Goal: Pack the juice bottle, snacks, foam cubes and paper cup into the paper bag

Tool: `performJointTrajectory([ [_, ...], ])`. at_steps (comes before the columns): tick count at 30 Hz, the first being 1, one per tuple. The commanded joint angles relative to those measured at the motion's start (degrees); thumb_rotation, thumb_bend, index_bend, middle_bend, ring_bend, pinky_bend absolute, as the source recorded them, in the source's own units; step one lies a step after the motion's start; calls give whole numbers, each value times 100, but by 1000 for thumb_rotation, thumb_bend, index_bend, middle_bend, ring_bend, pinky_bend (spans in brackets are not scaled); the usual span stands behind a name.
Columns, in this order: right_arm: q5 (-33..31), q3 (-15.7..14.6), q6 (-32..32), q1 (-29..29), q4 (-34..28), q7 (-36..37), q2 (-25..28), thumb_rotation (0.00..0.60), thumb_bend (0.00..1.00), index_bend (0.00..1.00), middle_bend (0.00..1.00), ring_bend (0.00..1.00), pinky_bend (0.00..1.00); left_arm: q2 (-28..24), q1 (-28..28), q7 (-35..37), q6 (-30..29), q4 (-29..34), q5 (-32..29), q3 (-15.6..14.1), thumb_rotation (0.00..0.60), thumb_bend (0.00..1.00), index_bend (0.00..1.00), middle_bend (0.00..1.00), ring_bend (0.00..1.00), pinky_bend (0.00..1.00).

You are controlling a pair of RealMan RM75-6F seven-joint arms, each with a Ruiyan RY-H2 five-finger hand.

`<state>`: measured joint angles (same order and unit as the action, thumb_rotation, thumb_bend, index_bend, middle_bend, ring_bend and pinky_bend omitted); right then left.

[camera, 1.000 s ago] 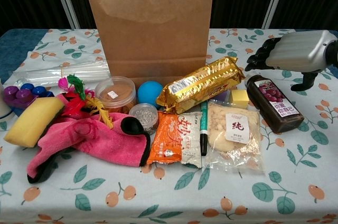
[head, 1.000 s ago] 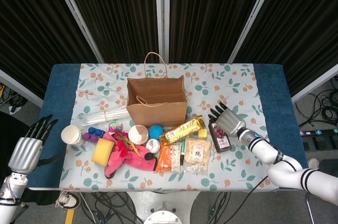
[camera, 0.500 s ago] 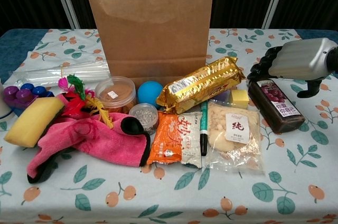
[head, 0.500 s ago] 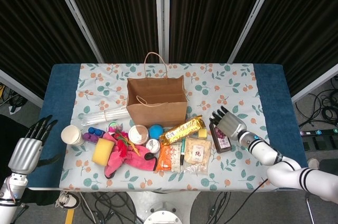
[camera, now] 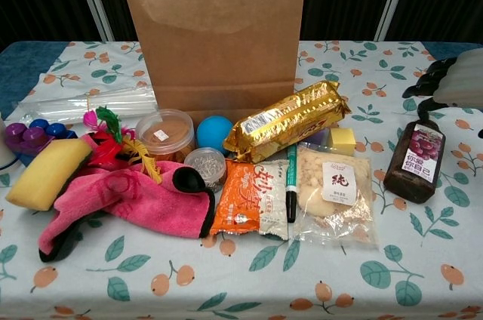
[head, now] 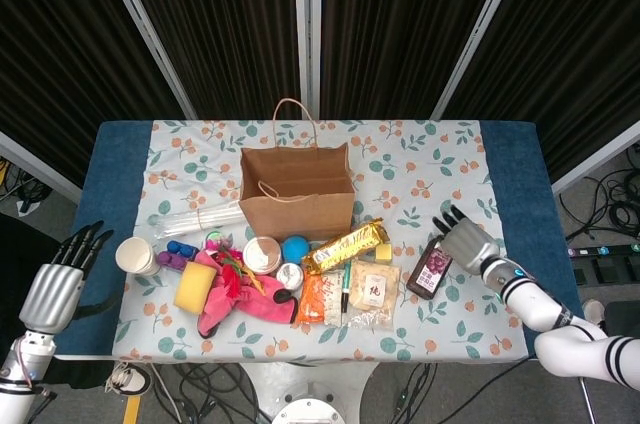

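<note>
Left hand (head: 58,282) off the table's left edge, fingers spread apart, holding nothing. Paper cup (head: 135,255) upright at left edge of the floral tablecloth (head: 440,169), beside purple caps (camera: 29,134). Clear plastic pack (camera: 90,105) lies behind them, left of the bag. Yellow foam cube (camera: 47,172) lies at front left, touching the pink cloth (camera: 128,203). Red-green feathery toy (camera: 113,139) sits on the cloth's back edge. Round tub with brown lid (camera: 165,131) next to it, small clear jar (camera: 204,165) just in front, blue ball (camera: 213,131) right of the tub. Paper bag (camera: 215,33) stands upright and open at centre back, behind all of these. Gold snack pack (camera: 288,119) lies tilted in front of the bag's right corner. Orange snack packet (camera: 249,198) lies flat at front centre, green pen (camera: 290,183) just right of it, clear snack bag (camera: 333,195) with white label beside the pen. Small yellow foam cube (camera: 343,140) behind the clear bag, near the gold pack's right end. Juice bottle (camera: 414,161) lies on the cloth at far right, tilted, cap end toward the right hand (head: 466,240). Right hand's fingertips sit at the bottle's top end; touching or gripping, cannot tell.
</note>
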<state>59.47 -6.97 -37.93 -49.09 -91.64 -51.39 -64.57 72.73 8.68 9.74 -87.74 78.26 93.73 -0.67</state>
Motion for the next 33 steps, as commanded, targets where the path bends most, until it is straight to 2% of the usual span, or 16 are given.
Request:
performJointTrajectory([
  [1,-47,-152,-255,75,-319,-77,252,600,194,319,8,0,0,-7,-7,8,-14,5,14,-8,600,90,135,100,63,156],
  [3,35,-157,-446,128,-439,-41,351,600,188,303,10,0,0,-2,-10,12,-29,11,33,-15,600,90,135,100,63,156],
  [6,154,-84,-706,232,-504,154,364,600,167,207,11,0,0,17,-10,10,-52,20,63,-19,600,90,135,100,63,156],
  [10,546,57,-822,392,-362,851,161,600,127,127,39,0,0,25,-20,-1,-76,12,88,-34,600,90,134,99,63,156],
  [16,1435,88,-785,581,546,2043,-430,600,98,97,78,0,0,14,-39,-2,-94,1,83,-39,600,90,134,100,63,156],
  [20,1849,44,-713,606,949,2540,-671,600,99,96,87,0,0,1,-38,-27,-95,12,76,-30,600,89,135,100,63,157],
  [28,2540,-54,-758,632,1358,3228,-941,600,101,93,135,0,0,17,-44,-92,-97,47,49,-9,600,89,134,100,63,156],
  [33,2865,-107,-939,698,1449,3478,-965,600,105,137,175,10,0,1,-40,-122,-77,71,45,-10,600,90,135,100,63,156],
])
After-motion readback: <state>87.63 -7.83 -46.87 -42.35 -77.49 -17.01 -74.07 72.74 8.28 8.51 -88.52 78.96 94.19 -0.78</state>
